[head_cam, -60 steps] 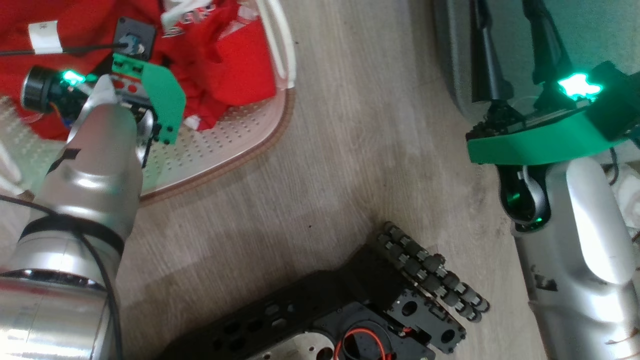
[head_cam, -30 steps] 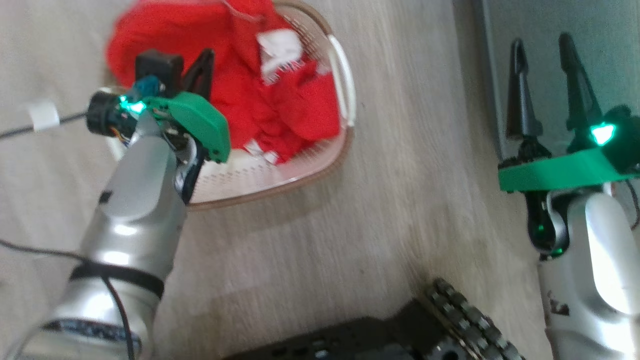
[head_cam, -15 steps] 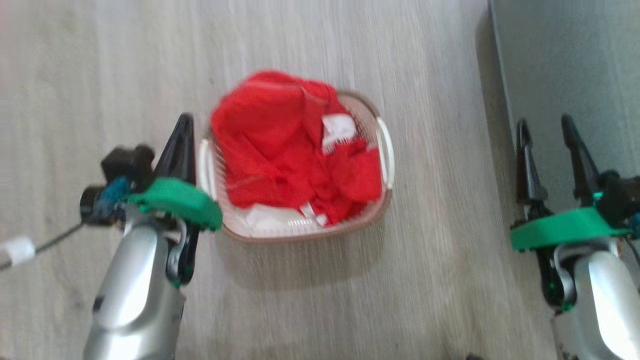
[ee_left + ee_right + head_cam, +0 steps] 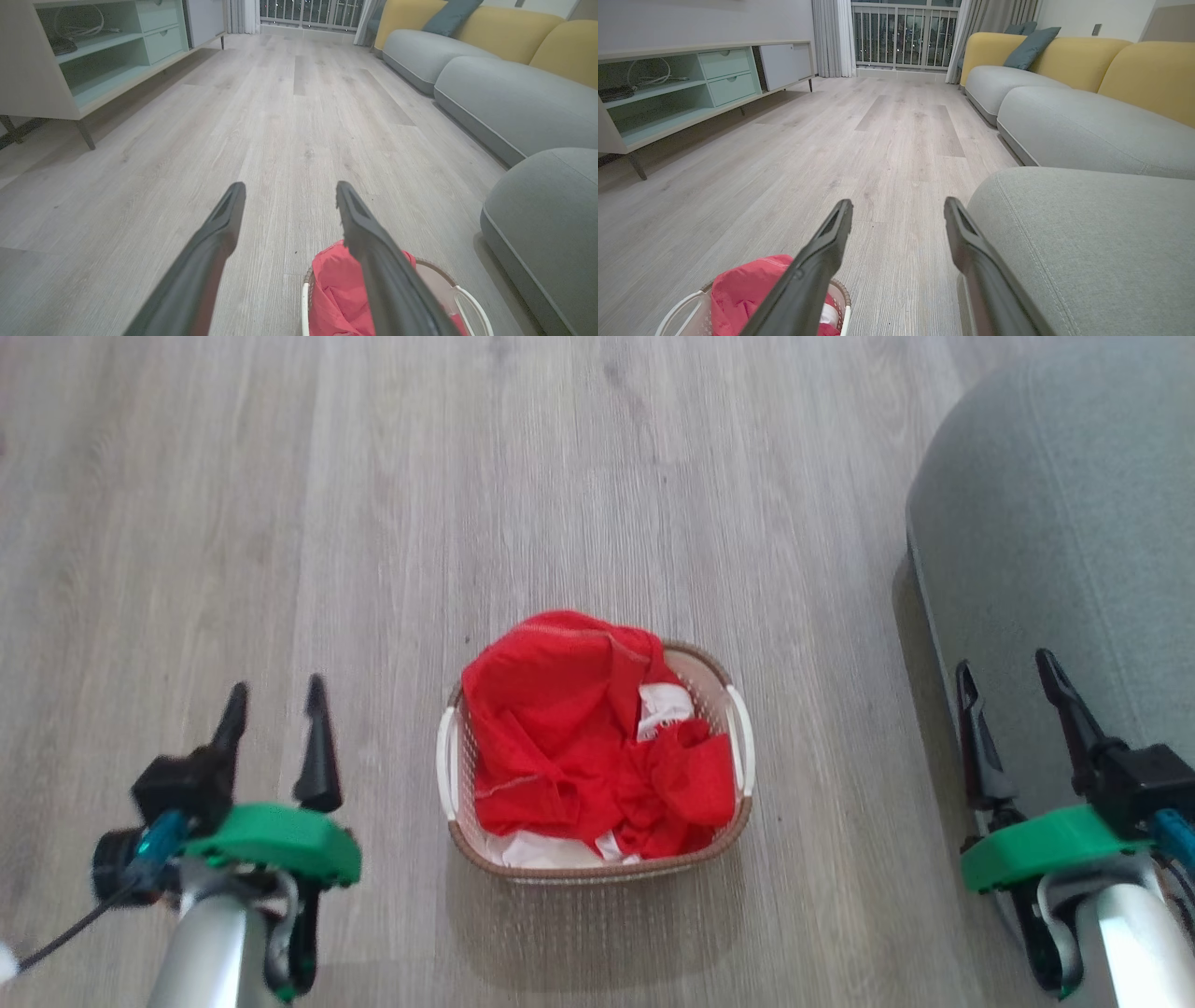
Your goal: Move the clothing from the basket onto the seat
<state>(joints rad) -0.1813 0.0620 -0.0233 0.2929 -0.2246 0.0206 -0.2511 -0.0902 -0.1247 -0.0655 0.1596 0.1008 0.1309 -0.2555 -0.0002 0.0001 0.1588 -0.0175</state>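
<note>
— Pale wood flooring (image 4: pixel 373 476) is seen below. How are the grippers held?
— Left gripper (image 4: pixel 276 693) and right gripper (image 4: pixel 1003 663) are spread wide, with nothing held.
— And the clothing (image 4: pixel 560 728)?
— It is heaped in the basket (image 4: pixel 597 875) between them. No print can be read on its white parts. The seat (image 4: pixel 1055 523) is cut off at right.

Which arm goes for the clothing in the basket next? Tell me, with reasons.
Left, probably. The left gripper hangs open nearer the basket, with the clothing heaped toward its side. The right gripper, also open, sits farther off by the seat.
</note>
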